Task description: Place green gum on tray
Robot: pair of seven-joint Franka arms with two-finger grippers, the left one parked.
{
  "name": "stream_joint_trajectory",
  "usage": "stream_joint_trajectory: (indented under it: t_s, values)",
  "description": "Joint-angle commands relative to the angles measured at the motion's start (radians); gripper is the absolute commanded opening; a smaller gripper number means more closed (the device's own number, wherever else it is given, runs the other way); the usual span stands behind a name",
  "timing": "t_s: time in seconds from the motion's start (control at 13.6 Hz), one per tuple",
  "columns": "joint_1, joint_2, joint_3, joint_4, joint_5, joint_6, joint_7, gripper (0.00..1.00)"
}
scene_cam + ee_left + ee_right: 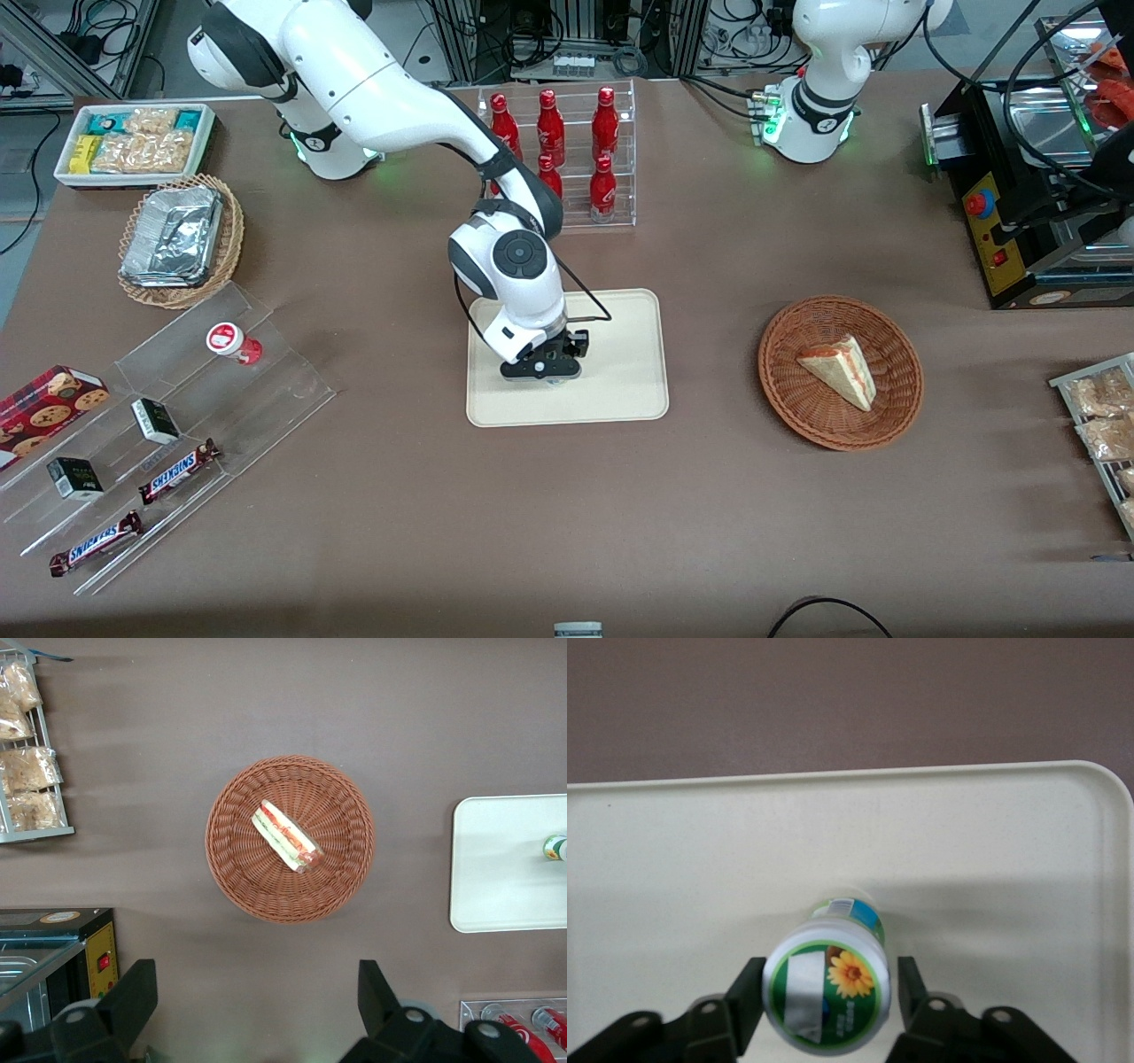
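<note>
Here we see the gripper (826,1003) low over the tray (992,859), its 2 fingers (749,997) spread to either side of the green gum (828,988), with a narrow gap at each side. The green gum stands upright on the tray (620,390).

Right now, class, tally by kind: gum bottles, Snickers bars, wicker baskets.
Gum bottles: 2 (green gum on the tray, inside the open claw; red-lidded bottle on the clear shelf)
Snickers bars: 2
Wicker baskets: 2
Total: 6
</note>
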Motion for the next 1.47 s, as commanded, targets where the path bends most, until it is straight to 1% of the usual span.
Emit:
stream_joint_trajectory:
  t_s: [0.0,0.15,0.29,0.44,0.51,0.59,0.73,0.95,1.03,1.17,1.39]
  values:
    - [-0.006,-0.016,-0.001,-0.003,-0.018,0.007,0.018,0.99]
    - [-0.015,-0.07,-0.003,-0.004,-0.009,-0.04,0.009,0.99]
    - [-0.043,-0.156,-0.003,-0.015,-0.007,-0.153,-0.029,0.99]
    - [-0.084,-0.266,-0.001,-0.061,-0.006,-0.238,-0.057,0.99]
    - [-0.104,-0.326,-0.001,-0.102,0.009,-0.253,-0.091,0.99]
    - [-0.132,-0.392,-0.003,-0.157,0.041,-0.269,-0.144,0.99]
    - [-0.225,-0.511,-0.003,-0.228,0.104,-0.337,-0.277,0.99]
    - [-0.388,-0.613,-0.009,-0.222,0.183,-0.517,-0.467,0.99]
    - [-0.434,-0.642,-0.009,-0.222,0.19,-0.566,-0.527,0.99]
    - [-0.518,-0.687,-0.014,-0.218,0.188,-0.649,-0.589,0.99]
    - [-0.624,-0.705,-0.015,-0.144,0.165,-0.756,-0.617,0.99]
